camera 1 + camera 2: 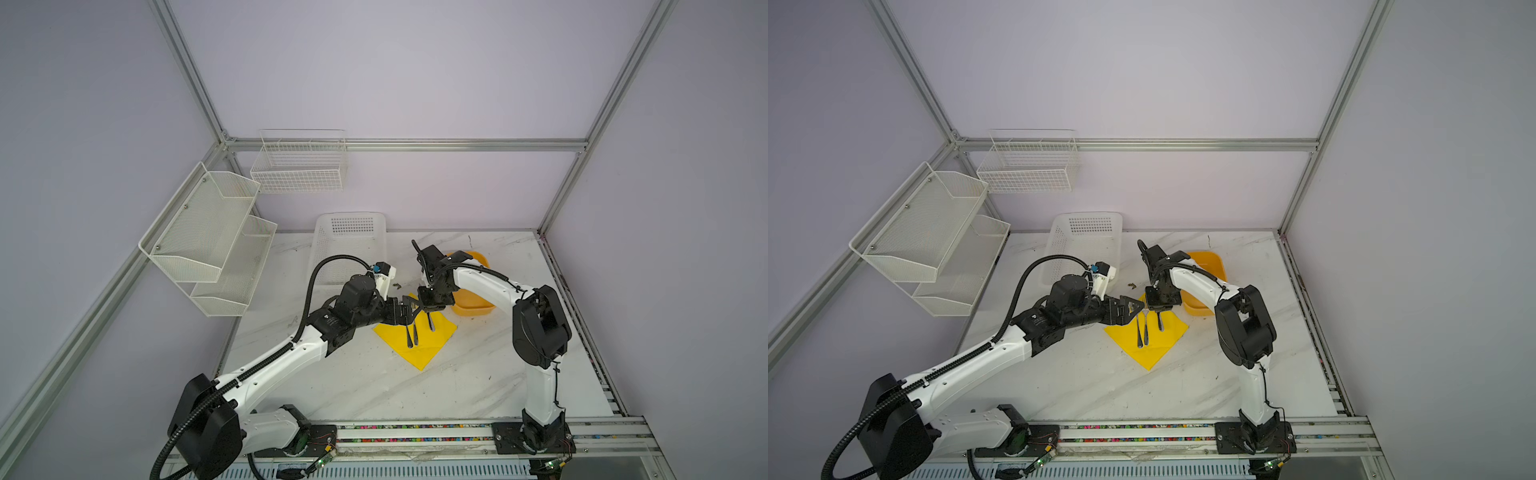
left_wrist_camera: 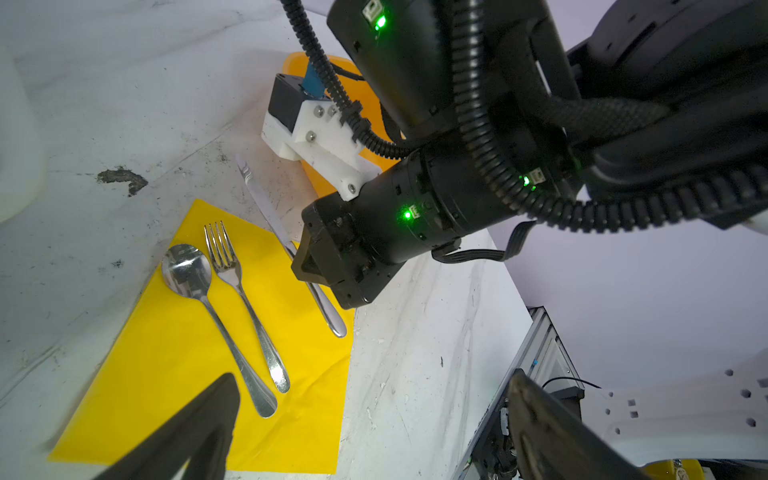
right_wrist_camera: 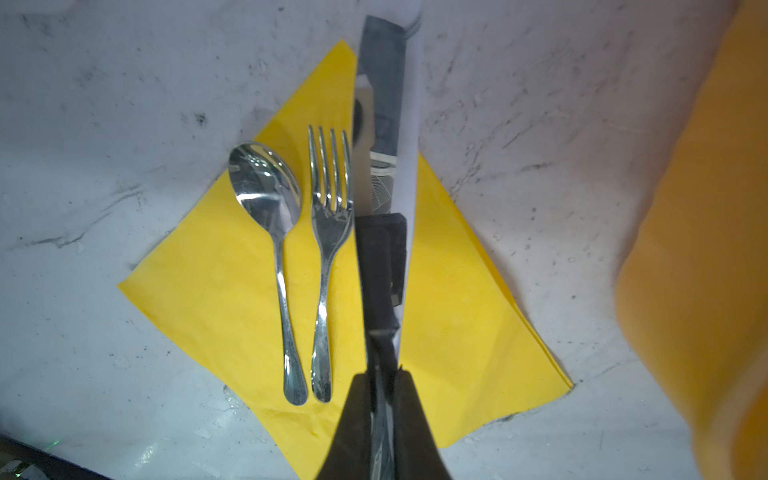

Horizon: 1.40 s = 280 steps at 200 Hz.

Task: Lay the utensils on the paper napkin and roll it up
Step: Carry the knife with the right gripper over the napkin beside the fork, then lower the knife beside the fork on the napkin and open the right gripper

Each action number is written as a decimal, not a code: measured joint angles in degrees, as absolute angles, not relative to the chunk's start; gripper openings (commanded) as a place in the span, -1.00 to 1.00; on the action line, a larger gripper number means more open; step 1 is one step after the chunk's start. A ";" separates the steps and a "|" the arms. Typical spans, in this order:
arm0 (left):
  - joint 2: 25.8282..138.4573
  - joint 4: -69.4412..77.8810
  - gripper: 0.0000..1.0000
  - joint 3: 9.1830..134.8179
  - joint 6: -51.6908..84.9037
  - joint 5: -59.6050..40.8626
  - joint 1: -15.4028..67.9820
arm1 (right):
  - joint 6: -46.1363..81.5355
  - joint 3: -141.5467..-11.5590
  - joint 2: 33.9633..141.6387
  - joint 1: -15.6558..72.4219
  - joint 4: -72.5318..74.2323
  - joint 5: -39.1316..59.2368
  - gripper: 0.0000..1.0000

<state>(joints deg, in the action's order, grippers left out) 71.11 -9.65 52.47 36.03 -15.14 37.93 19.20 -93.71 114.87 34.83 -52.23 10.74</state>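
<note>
When reading outward from the near edge of the desk [image 1: 374, 395], find first the paper napkin [image 1: 419, 353], spread flat as a diamond, its near corner bare, presumably to leave loose paper for starting the roll. Next, on the napkin, spoon [image 3: 266, 187] and fork [image 3: 330, 216]: close together, parallel, handles toward that near corner, likely laid so to wrap as one straight bundle. Just beside the fork, knife [image 3: 382, 166], in line with both, pinched about mid-length by the right claw [image 3: 384, 386], clamped tight on it from above, with the blade end reaching past the napkin's far edge. Cannot tell whether resting on the paper or just off it. Looks like the last of the utensils to set down, with no rolling yet. Near the right claw, left claw [image 2: 374, 380], spread wide, gripping nothing, poised over the napkin's far-left side, probably ready to take an edge. Farther back, orange tub [image 1: 478, 309], then white basket [image 1: 353, 226], both off the napkin.
</note>
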 measured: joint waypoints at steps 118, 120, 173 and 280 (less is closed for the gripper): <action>69.73 -9.93 0.99 50.72 36.40 -14.11 37.93 | 21.65 -89.14 116.92 36.73 -48.31 11.75 -0.79; 69.73 -9.93 0.99 50.70 36.40 -14.09 37.93 | 21.67 -89.12 116.95 36.73 -48.25 11.79 -0.79; 69.71 -9.98 0.99 50.68 36.38 -13.17 37.93 | 22.65 -88.82 118.67 36.73 -46.81 11.92 -0.78; 69.43 -11.16 0.99 50.68 36.38 -11.29 37.93 | 23.68 -88.40 119.61 36.73 -45.15 13.06 -0.71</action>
